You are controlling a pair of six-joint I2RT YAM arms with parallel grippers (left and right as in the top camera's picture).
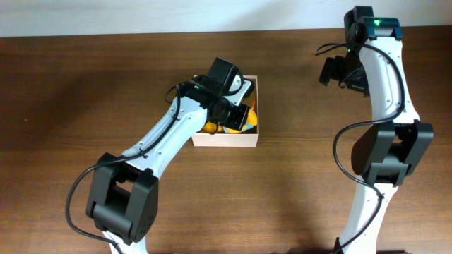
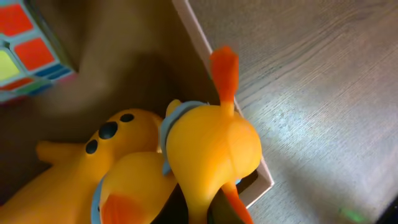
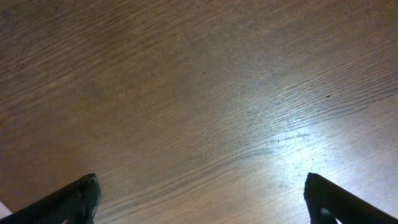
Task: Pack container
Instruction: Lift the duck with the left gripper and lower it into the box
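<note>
Left gripper (image 1: 236, 115), its grip hidden from view, has the container (image 1: 224, 140) directly beneath it, while the right gripper (image 3: 202, 190), spread wide and empty, is well apart.

Dark wood-grain table (image 1: 63, 92) meets a pale backdrop (image 1: 141, 14).

Lit softly and evenly from above in the overhead view, with faint, soft-edged shadows on the dark counter (image 1: 296, 190). Sharp throughout, apart from a green indicator light (image 1: 378, 23) glowing at top right. Shot far too close in the left wrist view: yellow rubber toy (image 2: 211, 143), puzzle cube (image 2: 25, 50) and white container (image 2: 198, 37) wall all out of focus, pale glare across the wood at right. Crisp on the grain in the right wrist view, brightest in a sheen right of centre, dimmer toward the upper left.
</note>
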